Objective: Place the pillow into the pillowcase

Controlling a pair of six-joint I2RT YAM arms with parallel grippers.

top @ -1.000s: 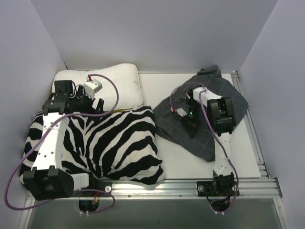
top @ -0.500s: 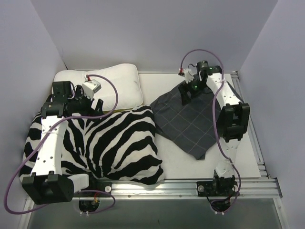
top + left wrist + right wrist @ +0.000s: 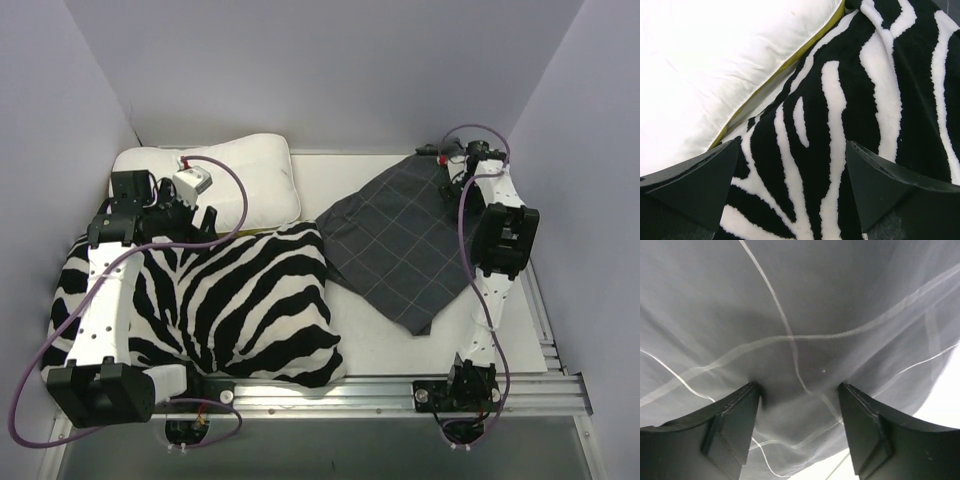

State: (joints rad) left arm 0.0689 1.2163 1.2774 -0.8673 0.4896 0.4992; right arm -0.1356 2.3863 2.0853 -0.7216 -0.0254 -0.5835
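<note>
Grey pillowcase (image 3: pixel 400 245) under open right gripper (image 3: pixel 453 186), arm (image 3: pixel 497 240) outstretched

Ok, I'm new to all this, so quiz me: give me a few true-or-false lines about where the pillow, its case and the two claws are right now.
1. The white pillow is inside the grey checked pillowcase. False: the pillow lies bare at the far left, and the pillowcase is spread out flat on the right.
2. The left claw is open, with nothing between its fingers, above the zebra-striped cushion. True.
3. The zebra-striped cushion lies on top of the pillowcase. False: it lies beside it, to its left.
4. The right claw has pillowcase fabric beneath its open fingers. True.
</note>
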